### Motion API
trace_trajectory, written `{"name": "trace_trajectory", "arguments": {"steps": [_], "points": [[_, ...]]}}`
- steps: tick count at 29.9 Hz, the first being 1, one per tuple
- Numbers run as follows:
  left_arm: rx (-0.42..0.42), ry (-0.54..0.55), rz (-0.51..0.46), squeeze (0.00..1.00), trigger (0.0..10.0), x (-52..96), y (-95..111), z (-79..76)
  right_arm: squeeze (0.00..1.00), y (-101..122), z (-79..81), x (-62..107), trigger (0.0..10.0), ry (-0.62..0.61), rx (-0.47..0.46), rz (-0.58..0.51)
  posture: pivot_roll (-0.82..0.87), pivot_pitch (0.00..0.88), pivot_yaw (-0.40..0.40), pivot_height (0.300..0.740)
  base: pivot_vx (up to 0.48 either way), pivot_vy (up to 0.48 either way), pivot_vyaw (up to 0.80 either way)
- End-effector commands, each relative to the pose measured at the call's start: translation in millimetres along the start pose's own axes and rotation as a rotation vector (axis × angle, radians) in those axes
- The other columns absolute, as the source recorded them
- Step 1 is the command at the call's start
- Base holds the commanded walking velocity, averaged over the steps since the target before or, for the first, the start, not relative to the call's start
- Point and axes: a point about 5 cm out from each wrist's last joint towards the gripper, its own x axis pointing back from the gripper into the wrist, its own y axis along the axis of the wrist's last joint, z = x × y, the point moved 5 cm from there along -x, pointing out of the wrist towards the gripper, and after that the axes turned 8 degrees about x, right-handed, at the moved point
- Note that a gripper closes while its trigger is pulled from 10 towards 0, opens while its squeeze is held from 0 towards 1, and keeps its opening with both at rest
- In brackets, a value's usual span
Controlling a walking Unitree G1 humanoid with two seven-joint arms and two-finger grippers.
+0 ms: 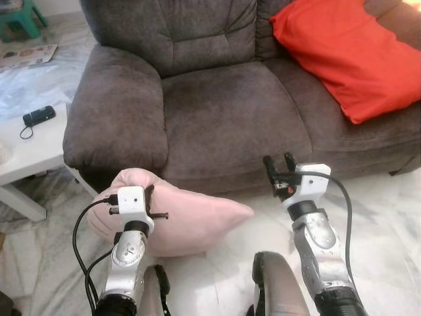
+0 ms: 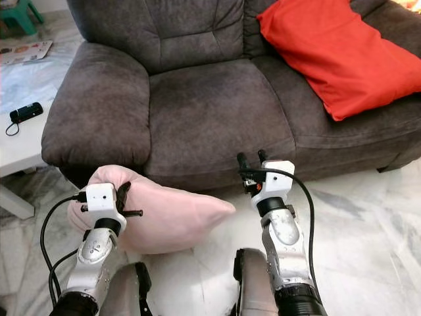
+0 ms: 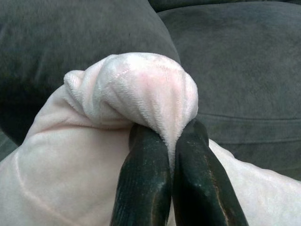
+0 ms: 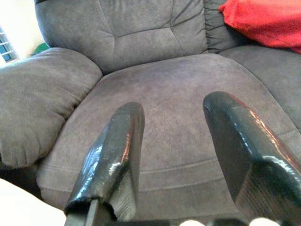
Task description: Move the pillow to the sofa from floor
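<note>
A pale pink plush pillow [image 1: 191, 220] hangs low just in front of the grey sofa [image 1: 230, 112], below its left armrest. My left gripper [image 3: 171, 139] is shut on a bunched corner of the pink pillow [image 3: 141, 89], the cloth pinched between both black fingers. My right gripper [image 1: 279, 164] is held up before the sofa's front edge, to the right of the pillow and apart from it. Its fingers [image 4: 115, 155] stand open with nothing between them, facing the sofa seat [image 4: 188, 103].
A red cushion [image 1: 348, 56] lies on the sofa's right seat. A white low table [image 1: 33, 148] with a small black device [image 1: 38, 116] stands at the left. A teal stool [image 1: 23, 16] is at the far left. Marble floor [image 1: 388, 224] lies to the right.
</note>
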Motion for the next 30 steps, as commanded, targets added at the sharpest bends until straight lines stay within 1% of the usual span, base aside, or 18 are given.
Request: {"name": "trace_trajectory", "arguments": {"steps": [1,4,16,20,27,28,29,30], "points": [[0.000,-0.013,-0.109,0.00,10.0,-7.0,29.3,-1.7,0.00,0.6,4.6,-1.3,10.0,0.012,-0.006,-0.004,-0.09,0.093,0.092,0.637,0.000,0.000,0.00],[0.001,-0.014,-0.109,0.00,10.0,-7.1,29.4,-2.0,0.00,0.7,4.8,-1.4,10.0,0.013,-0.006,-0.004,-0.09,0.093,0.092,0.653,0.000,0.000,0.00],[0.004,-0.012,-0.120,0.00,10.0,-7.6,32.7,-2.4,0.00,1.8,8.1,-3.3,10.0,0.027,-0.012,-0.010,-0.09,0.083,0.081,0.653,0.000,0.000,0.00],[0.006,0.000,-0.135,0.00,10.0,-7.3,36.3,-0.6,0.00,4.1,9.8,-5.7,10.0,0.050,-0.010,-0.016,-0.09,0.067,0.054,0.653,0.000,0.000,0.00],[0.006,0.000,-0.135,0.00,10.0,-7.3,36.3,-0.6,0.00,4.1,9.8,-5.7,10.0,0.050,-0.010,-0.016,-0.09,0.067,0.054,0.653,0.000,0.000,0.00],[0.006,0.003,-0.140,0.00,10.0,-6.7,37.5,0.1,0.00,4.5,9.8,-6.1,10.0,0.056,-0.007,-0.015,-0.09,0.066,0.050,0.653,0.000,0.000,0.00],[0.012,0.024,-0.147,0.00,10.0,-3.2,36.6,3.1,0.00,9.1,3.7,-10.9,10.0,0.067,0.014,-0.022,-0.09,0.031,0.014,0.653,0.000,0.000,0.00],[0.012,0.024,-0.147,0.00,10.0,-3.2,36.6,3.1,0.00,9.1,3.7,-10.9,10.0,0.067,0.014,-0.022,-0.09,0.031,0.014,0.653,0.000,0.000,0.00]]}}
